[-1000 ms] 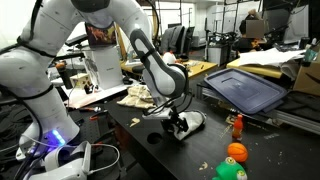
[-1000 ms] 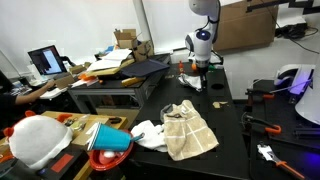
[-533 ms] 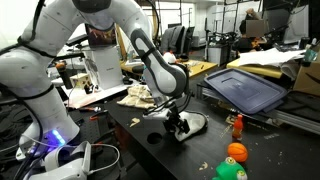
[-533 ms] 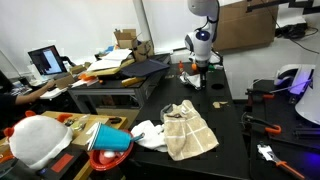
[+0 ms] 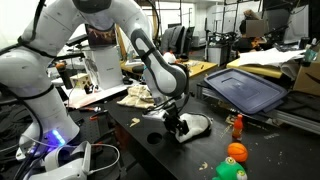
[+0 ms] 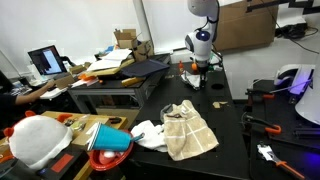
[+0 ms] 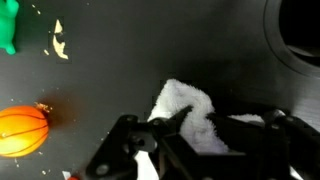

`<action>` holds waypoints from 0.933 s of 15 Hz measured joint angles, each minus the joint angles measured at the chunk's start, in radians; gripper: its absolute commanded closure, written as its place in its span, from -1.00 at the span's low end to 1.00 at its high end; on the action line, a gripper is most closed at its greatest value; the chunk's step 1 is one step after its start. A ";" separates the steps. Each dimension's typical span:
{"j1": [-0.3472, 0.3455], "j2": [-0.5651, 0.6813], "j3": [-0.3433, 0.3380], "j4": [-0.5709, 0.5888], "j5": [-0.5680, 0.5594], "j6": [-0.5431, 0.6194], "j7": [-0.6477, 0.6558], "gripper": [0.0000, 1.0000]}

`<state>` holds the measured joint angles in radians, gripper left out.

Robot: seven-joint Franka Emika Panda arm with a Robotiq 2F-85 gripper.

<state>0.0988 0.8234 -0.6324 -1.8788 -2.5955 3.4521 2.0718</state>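
gripper (image 5: 178, 127) sat down on white cloth (image 7: 185, 103) | cloth not lifted off black table (image 5: 128, 130) | pincer nearly closed, clenching or releasing: couldn't tell

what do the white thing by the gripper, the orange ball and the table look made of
White thing: soft cloth or fleece, matte; its edge looks fuzzy and crumpled. Orange ball: likely plastic or rubber, smooth; dark grooves and a faint sheen show. Table: hard, dark, matte top with faint glare; material unclear.
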 measured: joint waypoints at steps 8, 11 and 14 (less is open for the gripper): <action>0.018 0.001 -0.011 0.005 0.000 0.000 0.031 -1.00; 0.041 0.001 -0.036 0.005 -0.001 0.000 0.031 -1.00; 0.071 0.001 -0.062 0.005 -0.001 0.000 0.030 -1.00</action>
<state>0.1695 0.8245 -0.6942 -1.8734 -2.5962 3.4521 2.1017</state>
